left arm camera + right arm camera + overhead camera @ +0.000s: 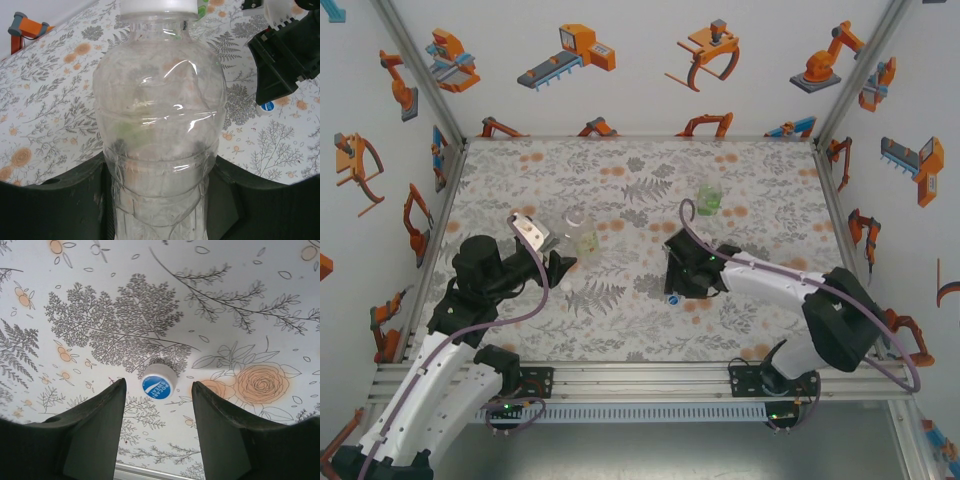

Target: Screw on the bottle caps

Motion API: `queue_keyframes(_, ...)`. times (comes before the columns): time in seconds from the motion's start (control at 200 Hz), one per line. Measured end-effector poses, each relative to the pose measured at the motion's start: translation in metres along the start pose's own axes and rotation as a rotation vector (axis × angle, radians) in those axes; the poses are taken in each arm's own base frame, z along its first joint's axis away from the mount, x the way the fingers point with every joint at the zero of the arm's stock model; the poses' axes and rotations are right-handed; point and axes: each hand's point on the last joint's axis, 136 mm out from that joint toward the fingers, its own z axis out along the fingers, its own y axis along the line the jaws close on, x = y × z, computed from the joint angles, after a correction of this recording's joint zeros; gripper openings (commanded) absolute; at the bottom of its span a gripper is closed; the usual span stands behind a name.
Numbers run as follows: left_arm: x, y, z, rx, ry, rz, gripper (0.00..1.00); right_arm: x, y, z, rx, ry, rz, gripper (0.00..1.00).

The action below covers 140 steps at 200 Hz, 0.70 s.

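The left hand (pixel 160 167) was shut tight on a clear bottle (pixel 160 100), with one dark finger on each side of its lower part. A white cap (pixel 157 5) sat on top of the bottle's neck, but I could not tell how far it was screwed on. The right hand (pixel 159 390) hung low over the table (pixel 250 300). Its two fingers (pixel 95 430) stood apart with a gap between them, and they held nothing. A small round cap with a blue label (pixel 157 385) lay flat on the table in that gap, near the fingertips. It did not touch either finger. Seen from above, this cap lay near the front middle of the table, just beside the right hand. A green bottle (pixel 709 198) stood farther back on the table, well apart from both hands. From above, only one clear bottle showed at the tip of the left hand, the one it held.
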Motion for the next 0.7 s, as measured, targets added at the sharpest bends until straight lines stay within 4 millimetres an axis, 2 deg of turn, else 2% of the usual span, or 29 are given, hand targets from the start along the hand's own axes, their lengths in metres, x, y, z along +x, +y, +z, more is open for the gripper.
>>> queue_keyframes(0.125, 0.0, 0.0, 0.0, 0.0, 0.0, 0.001, 0.03, 0.001, 0.008, 0.003, 0.06, 0.009, -0.066, 0.51)
queue_keyframes(0.376, 0.0, -0.001, 0.0, 0.004, -0.001, 0.001, 0.03, 0.012, 0.0, 0.019, 0.141, 0.061, -0.127, 0.41)
queue_keyframes(0.701, 0.0, -0.001, 0.0, 0.006, -0.001, 0.0, 0.03, 0.014, 0.01, 0.026, 0.136, 0.089, -0.154, 0.42)
